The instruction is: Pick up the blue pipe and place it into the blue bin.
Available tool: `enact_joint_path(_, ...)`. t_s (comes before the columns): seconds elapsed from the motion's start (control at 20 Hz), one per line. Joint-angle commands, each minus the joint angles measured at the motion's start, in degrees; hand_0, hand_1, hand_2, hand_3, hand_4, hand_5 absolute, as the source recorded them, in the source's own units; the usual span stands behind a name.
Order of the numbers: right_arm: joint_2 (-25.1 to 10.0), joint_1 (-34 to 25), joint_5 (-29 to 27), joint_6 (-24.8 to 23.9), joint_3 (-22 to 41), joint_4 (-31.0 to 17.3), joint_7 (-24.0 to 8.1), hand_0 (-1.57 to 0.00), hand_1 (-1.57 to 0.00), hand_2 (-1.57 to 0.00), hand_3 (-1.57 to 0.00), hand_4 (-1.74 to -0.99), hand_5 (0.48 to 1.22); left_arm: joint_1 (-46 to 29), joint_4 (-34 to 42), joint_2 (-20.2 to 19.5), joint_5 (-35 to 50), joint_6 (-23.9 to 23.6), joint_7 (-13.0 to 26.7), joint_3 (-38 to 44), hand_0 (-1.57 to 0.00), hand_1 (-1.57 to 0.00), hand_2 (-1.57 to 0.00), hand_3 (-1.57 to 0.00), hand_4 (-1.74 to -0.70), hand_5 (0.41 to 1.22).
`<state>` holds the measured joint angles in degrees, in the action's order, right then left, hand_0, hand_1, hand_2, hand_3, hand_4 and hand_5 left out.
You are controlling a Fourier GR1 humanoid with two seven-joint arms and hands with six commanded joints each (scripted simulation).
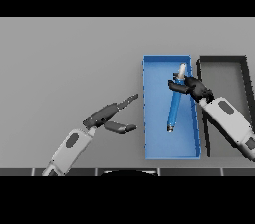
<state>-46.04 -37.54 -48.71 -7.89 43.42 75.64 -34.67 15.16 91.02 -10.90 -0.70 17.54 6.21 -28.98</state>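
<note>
Two hands reach away from you: right hand (191, 87) clamped on the blue pipe (175, 104) over the blue bin (149, 118); left hand (107, 116) rests beside it, fingers straight and apart.

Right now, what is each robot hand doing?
Left robot hand: open, holding nothing, over the table.
Right robot hand: shut on the blue pipe, over the blue bin.
</note>
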Motion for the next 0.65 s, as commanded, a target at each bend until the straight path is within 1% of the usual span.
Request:
enact_joint_path(0.0,0.1,-0.3,0.4,0.1,0.0,-0.7,0.4,-0.12,-0.09,-0.09,-0.05,-1.189,0.880,-0.2,0.0,0.2,0.1,0.0,-0.2,-0.1,0.00,0.00,0.00,0.00,-0.83,0.471)
enact_joint_path(0.05,0.2,-0.2,0.5,-0.1,0.0,-0.8,0.5,-0.10,-0.08,-0.07,-0.04,-1.188,0.861,-0.3,0.0,0.4,0.2,0.0,0.1,-0.2,0.00,0.00,0.00,0.00,-0.83,0.471)
enact_joint_path(0.1,0.2,0.1,0.6,-0.9,0.4,0.2,-0.1,-0.08,-0.06,-0.06,-0.03,-1.196,0.838,-0.9,0.6,0.0,0.1,0.2,-0.6,-0.4,0.00,0.00,0.00,0.00,-0.83,0.471)
enact_joint_path(0.15,0.1,-0.3,0.7,-1.2,0.3,0.1,-0.2,-0.06,-0.05,-0.05,-0.03,-1.188,0.818,-1.5,1.2,0.0,-0.1,0.0,-1.0,-0.8,0.00,0.00,0.00,0.00,-0.83,0.471)
enact_joint_path(0.2,-0.6,-0.6,0.2,-1.4,0.6,0.2,-0.3,-0.05,-0.04,-0.04,-0.02,-1.182,0.807,-1.6,1.8,-0.1,0.2,-0.1,-0.4,-0.6,0.00,0.00,0.00,0.00,-0.83,0.471)
enact_joint_path(0.25,-0.9,-0.4,0.5,-1.0,0.7,0.1,0.4,-0.04,-0.03,-0.03,-0.02,-1.182,0.795,-1.9,2.0,-0.4,-0.2,-0.2,-0.4,-0.9,0.00,0.00,0.00,0.00,-0.83,0.472)
enact_joint_path(0.3,-1.0,0.0,0.5,-1.2,0.7,1.0,0.8,-0.03,-0.02,-0.02,-0.01,-1.182,0.789,-1.7,2.4,-0.2,-0.5,-0.4,0.2,-1.1,0.00,0.00,0.00,0.00,-0.83,0.471)
enact_joint_path(0.35,-0.6,0.2,0.2,-1.4,0.5,0.9,1.4,-0.03,-0.02,-0.02,-0.01,-1.176,0.783,-1.2,3.0,-0.6,0.0,-0.2,0.6,-0.7,0.00,0.00,0.00,0.00,-0.83,0.470)
enact_joint_path(0.4,-0.9,-0.4,0.7,-0.9,0.6,0.6,1.1,-0.02,-0.01,-0.01,-0.01,-1.186,0.774,-0.9,2.2,-0.6,-0.1,-0.2,1.1,-0.6,0.00,0.00,0.00,0.00,-0.83,0.471)
enact_joint_path(0.45,-1.1,-0.7,1.0,-0.6,0.9,1.1,0.9,-0.02,-0.01,-0.01,-0.01,-1.186,0.772,-0.7,1.5,-0.7,-0.3,-0.3,0.8,-0.3,0.00,0.00,0.00,0.00,-0.83,0.472)
enact_joint_path(0.5,-0.6,-0.8,0.7,-0.9,0.8,0.7,0.7,-0.02,-0.01,-0.01,-0.01,-1.186,0.766,-0.5,0.8,-0.8,-0.3,-0.1,0.6,0.0,0.00,0.00,0.00,0.00,-0.83,0.472)
enact_joint_path(0.6,-0.6,-0.5,1.0,-0.6,1.2,0.8,1.2,-0.02,-0.01,-0.01,-0.01,-1.186,0.769,0.3,-0.5,-0.6,-0.3,0.2,0.2,0.2,0.00,0.00,0.00,0.00,-0.83,0.474)
